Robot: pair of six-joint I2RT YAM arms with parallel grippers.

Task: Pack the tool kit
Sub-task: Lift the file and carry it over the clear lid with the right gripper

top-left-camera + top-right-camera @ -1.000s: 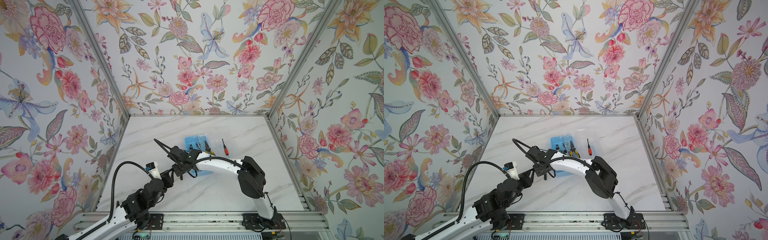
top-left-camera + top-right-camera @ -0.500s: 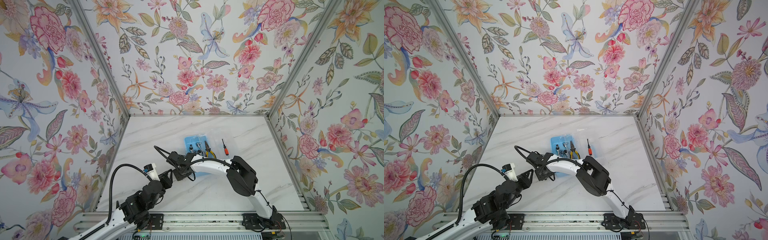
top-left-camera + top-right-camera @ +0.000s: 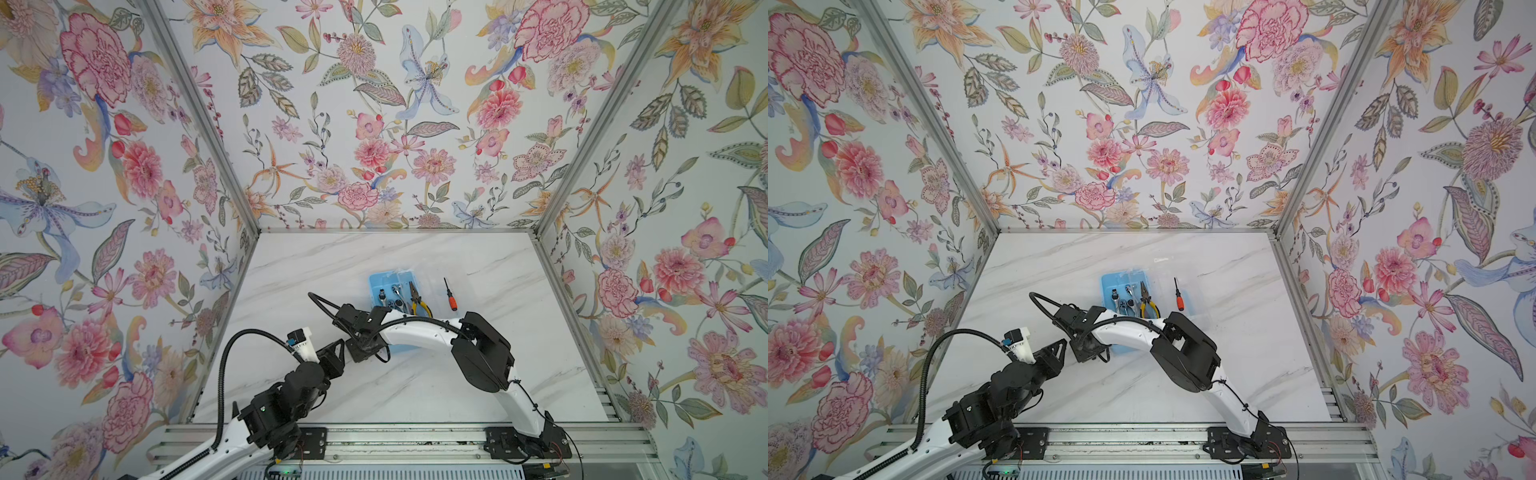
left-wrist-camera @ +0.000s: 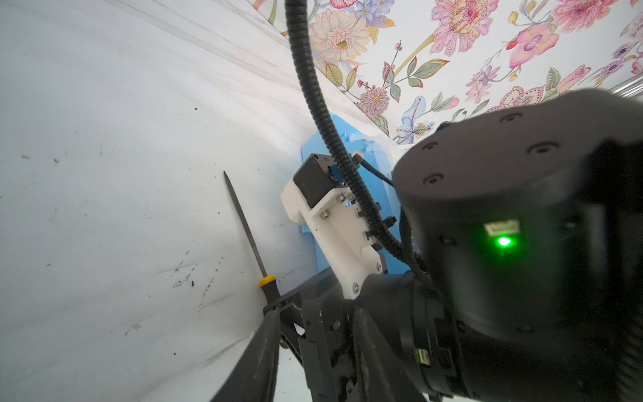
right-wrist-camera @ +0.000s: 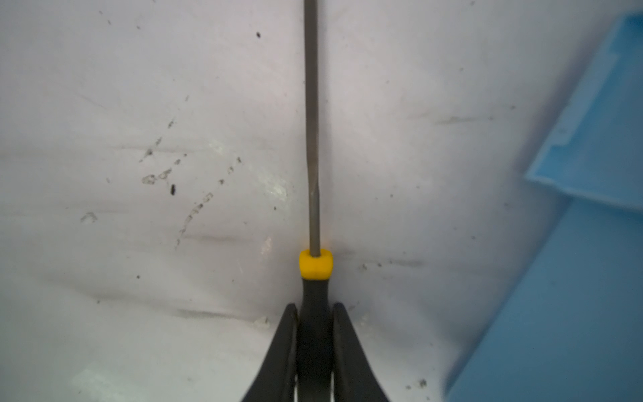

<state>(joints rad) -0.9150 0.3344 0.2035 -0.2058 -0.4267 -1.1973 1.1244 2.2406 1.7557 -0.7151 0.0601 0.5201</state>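
The right gripper [image 5: 315,311] is clamped on the handle of a slim black-handled screwdriver [image 5: 312,156] with a yellow collar. It sits down at the marble table [image 3: 316,266], just beside the open light-blue tool kit box [image 3: 377,283] lying mid-table. The tool looks light, stiff and thin, so it could pivot in a pinch; the thicker handle is the sound place to hold. In both top views the right arm hides the grasp and the box's near end. The left gripper [image 3: 338,349] is part open, and it touches nothing.
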